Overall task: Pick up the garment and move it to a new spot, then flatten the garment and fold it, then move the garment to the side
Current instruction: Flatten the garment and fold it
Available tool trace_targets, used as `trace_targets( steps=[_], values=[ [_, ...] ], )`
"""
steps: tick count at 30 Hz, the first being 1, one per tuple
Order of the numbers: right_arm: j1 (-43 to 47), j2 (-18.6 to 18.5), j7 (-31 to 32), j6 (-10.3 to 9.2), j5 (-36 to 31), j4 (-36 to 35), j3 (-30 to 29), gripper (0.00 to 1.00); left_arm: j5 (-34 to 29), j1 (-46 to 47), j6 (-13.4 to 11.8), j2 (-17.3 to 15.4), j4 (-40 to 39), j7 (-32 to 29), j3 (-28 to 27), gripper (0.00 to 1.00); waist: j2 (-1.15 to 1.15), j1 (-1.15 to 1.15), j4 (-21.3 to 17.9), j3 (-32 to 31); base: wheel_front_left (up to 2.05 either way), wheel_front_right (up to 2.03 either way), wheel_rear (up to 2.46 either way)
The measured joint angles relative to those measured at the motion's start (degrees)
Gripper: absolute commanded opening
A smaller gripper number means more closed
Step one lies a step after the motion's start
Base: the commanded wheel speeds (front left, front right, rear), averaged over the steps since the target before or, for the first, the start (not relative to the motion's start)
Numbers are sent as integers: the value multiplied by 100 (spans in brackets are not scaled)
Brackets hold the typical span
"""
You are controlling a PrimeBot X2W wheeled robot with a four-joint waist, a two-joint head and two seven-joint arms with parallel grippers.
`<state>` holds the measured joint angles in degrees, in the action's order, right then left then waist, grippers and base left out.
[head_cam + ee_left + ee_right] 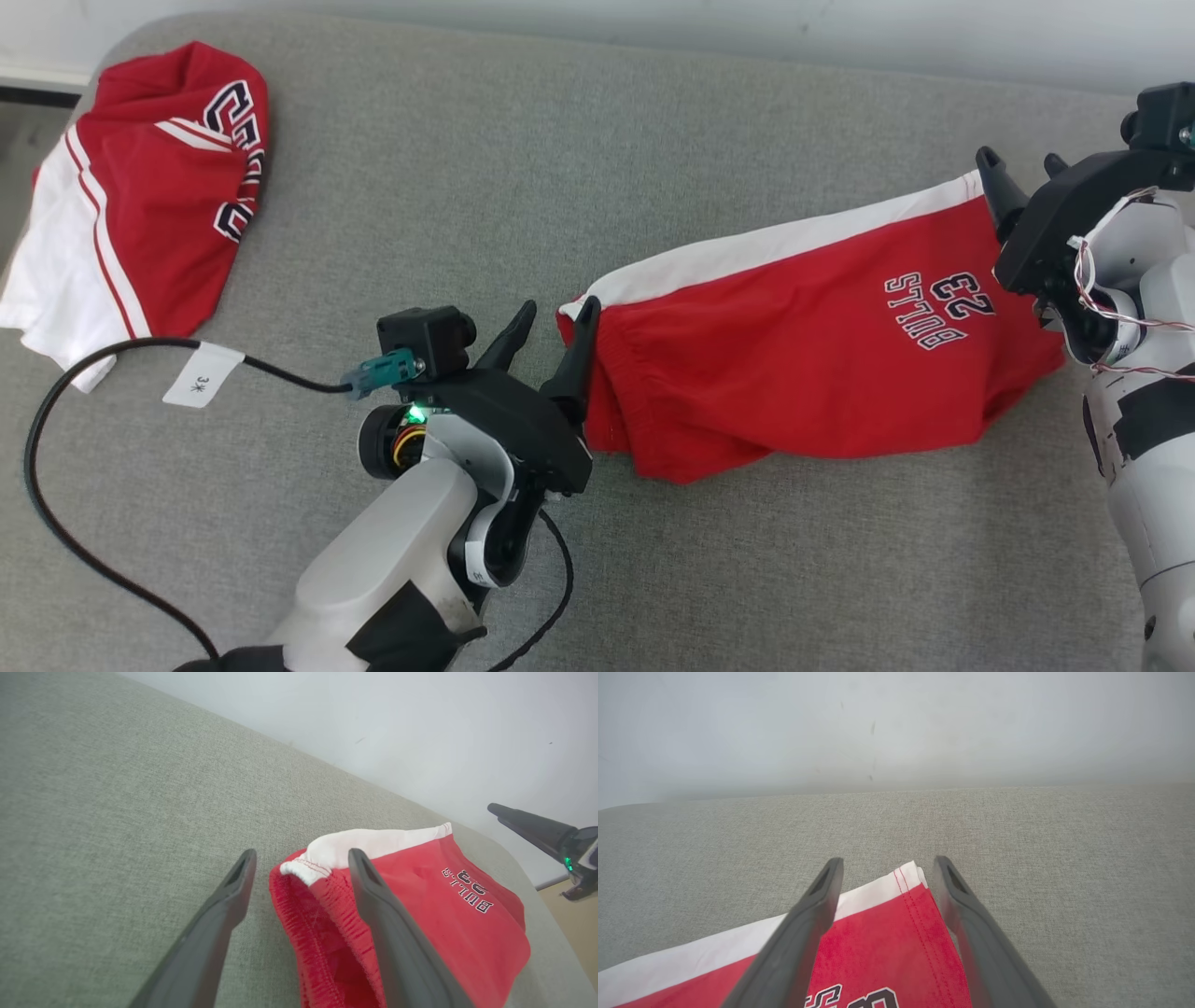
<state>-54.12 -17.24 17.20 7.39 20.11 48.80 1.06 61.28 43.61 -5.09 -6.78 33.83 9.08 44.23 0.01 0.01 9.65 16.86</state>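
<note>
Both jaws spread: left gripper (560, 305) straddles one garment (794, 355) corner, right gripper (1019, 157) the opposite; pinch deep, seemingly two layers, pull taut.

Black left gripper (560, 304), pale forearm (392, 551)

There's a second red-and-white garment (140, 196) bunched up in the far left corner of the grey bench (560, 140). Plain pale wall (420, 728) behind it.

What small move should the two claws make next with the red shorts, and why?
Probably shut both claws. The left claw is open with the waistband corner between its fingers, the right claw open with the hem corner between its own; neither grips the red shorts yet.
</note>
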Motion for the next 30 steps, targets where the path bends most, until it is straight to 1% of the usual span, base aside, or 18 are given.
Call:
trace_targets(
  steps=[3,5,7,9,11,13,16,17,19,25,30],
  values=[
    [5,-43,66,0,89,71,102,100,-83,-78,65,-93,10,233,-9,100,-1,-1,-6,-134,0,0,0],
    [17,-114,202,1,118,125,197,100,-263,-238,88,-277,-56,400,2,100,-1,-1,-16,-244,0,0,0],
    [41,-203,389,1,181,188,259,100,-498,-413,23,-498,-190,528,-79,100,0,-1,-27,-364,0,0,0],
    [113,-269,626,0,265,259,254,100,-731,-635,-77,-681,-467,582,-238,100,-1,-1,-39,-487,0,0,0],
    [224,-304,809,0,378,309,236,100,-1163,-932,-154,-867,-859,597,-448,100,-1,-2,-49,-610,0,0,0],
    [328,-322,989,0,469,332,216,100,-1652,-1282,-202,-1061,-1284,597,-627,100,-1,-2,-57,-725,0,0,0],
    [485,-370,1160,0,564,365,143,100,-2051,-1951,-247,-1236,-1706,597,-857,100,-2,-2,-65,-865,0,0,0],
    [528,-386,1200,0,565,397,101,100,-2085,-2164,-245,-1274,-1804,597,-950,100,-2,-2,-67,-899,0,0,0],
    [622,-420,1262,0,565,458,7,100,-2202,-2511,-157,-1372,-1962,597,-1038,100,-2,-2,-57,-942,0,0,0],
    [751,-523,1362,0,492,666,-270,100,-2285,-3281,57,-1555,-2334,597,-1401,100,-2,-2,80,-914,0,0,0],
    [720,-579,1402,0,309,948,-564,100,-2464,-3660,87,-1574,-2560,597,-1619,100,-2,-1,215,-805,0,0,0]
  ],
)
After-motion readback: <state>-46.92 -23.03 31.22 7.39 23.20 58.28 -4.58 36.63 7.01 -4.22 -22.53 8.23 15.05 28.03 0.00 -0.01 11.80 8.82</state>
